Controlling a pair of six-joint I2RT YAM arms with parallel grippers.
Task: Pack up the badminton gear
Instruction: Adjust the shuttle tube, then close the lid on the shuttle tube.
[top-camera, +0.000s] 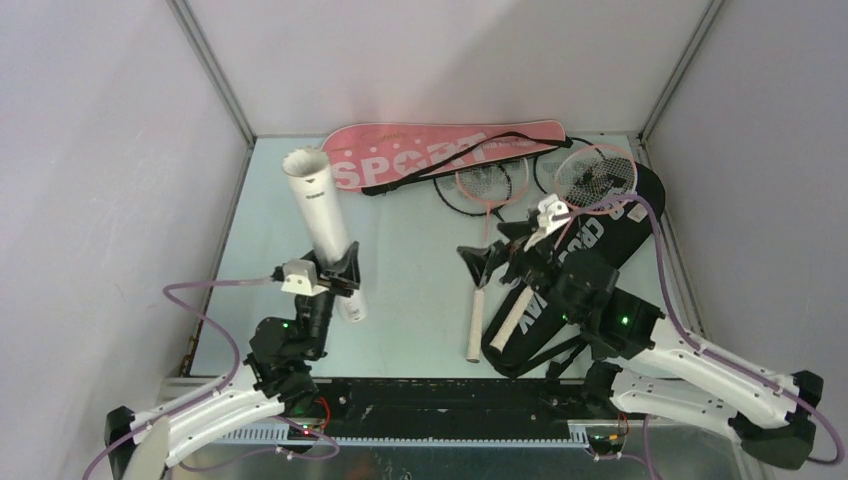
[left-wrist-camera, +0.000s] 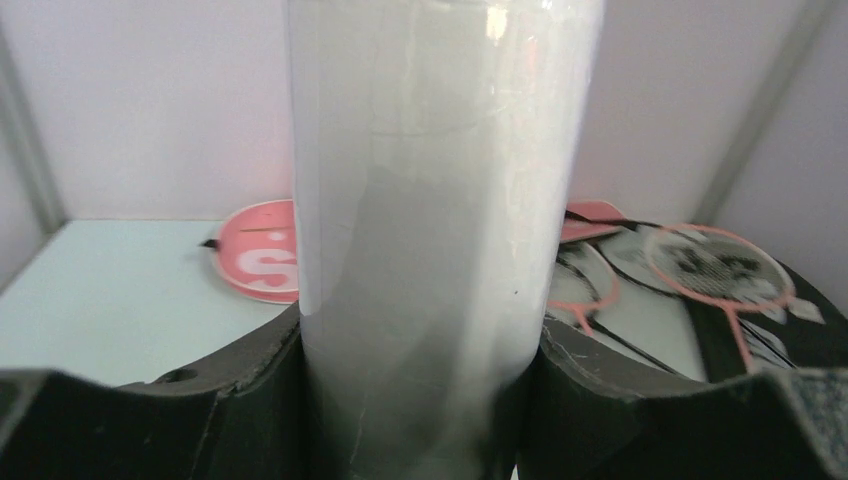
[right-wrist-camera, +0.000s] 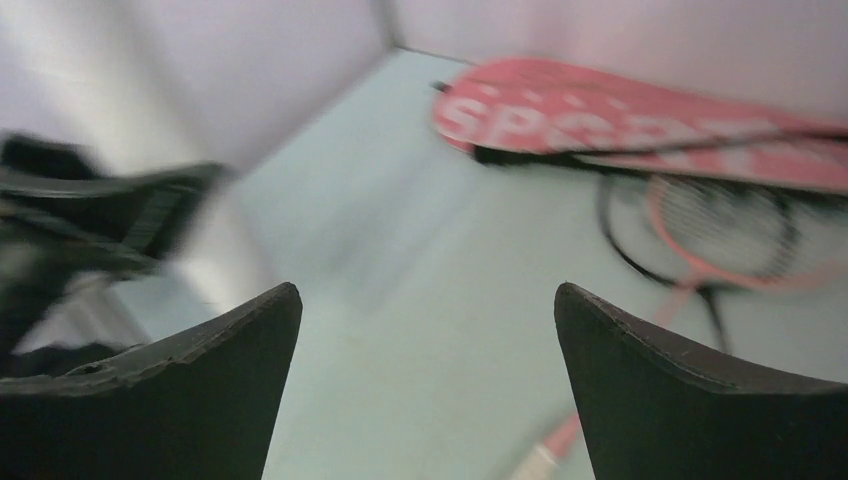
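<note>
Clamping the long translucent white tube (top-camera: 322, 215) with my left gripper (top-camera: 336, 273); tube tilted over the left of the pale table (top-camera: 410, 290). Left wrist: both fingers (left-wrist-camera: 230, 385) pressed against it. Right wrist: my right gripper (right-wrist-camera: 428, 300) spread wide, empty, facing the flat pink "SPORT" bag (right-wrist-camera: 640, 115).

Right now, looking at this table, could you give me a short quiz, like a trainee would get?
1. True or false: the left gripper is shut on the tube.
2. What lies on the black bag? A) a pink racket B) the tube
3. Fill in: the jaws of the right gripper stand ____, holding nothing.
Key: 1 true; 2 A; 3 open.
</note>
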